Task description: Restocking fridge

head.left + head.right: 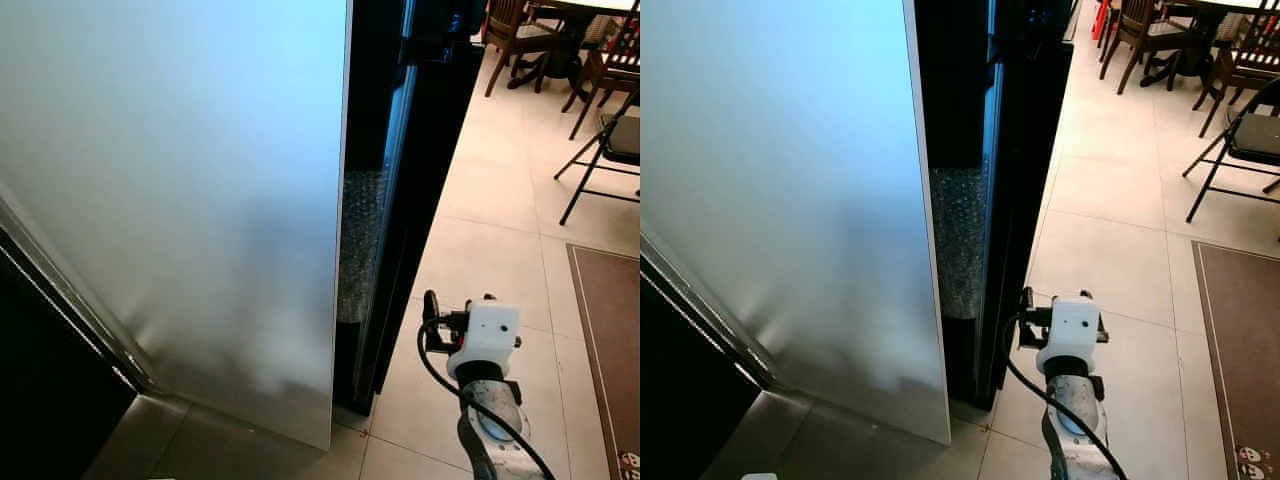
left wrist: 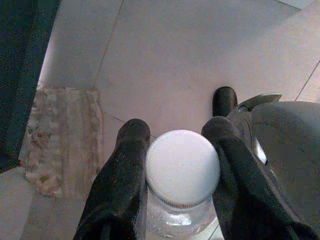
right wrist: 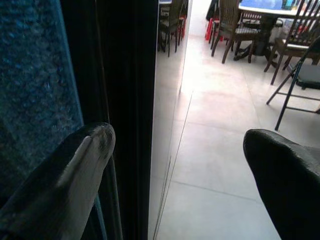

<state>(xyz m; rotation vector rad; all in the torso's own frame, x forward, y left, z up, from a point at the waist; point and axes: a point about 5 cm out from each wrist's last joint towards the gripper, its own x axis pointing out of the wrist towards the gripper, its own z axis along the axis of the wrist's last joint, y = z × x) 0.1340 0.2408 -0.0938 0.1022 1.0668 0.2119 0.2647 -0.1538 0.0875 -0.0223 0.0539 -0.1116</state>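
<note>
Pale tiled floor (image 1: 480,240) with dark wooden dining chairs (image 1: 515,35) beyond; a tall grey-white fridge door (image 1: 170,190) stands beside the black fridge body (image 1: 415,150). Head views: right gripper (image 1: 1025,312) near that black edge. Left wrist view: left gripper (image 2: 177,165) clamps a white-capped clear plastic bottle (image 2: 182,162). Right wrist view: the right gripper's fingers (image 3: 75,170) spread wide.

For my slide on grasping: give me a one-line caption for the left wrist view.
Left gripper fingers clamp a clear plastic bottle with a white ribbed cap above the pale tiled floor.
</note>
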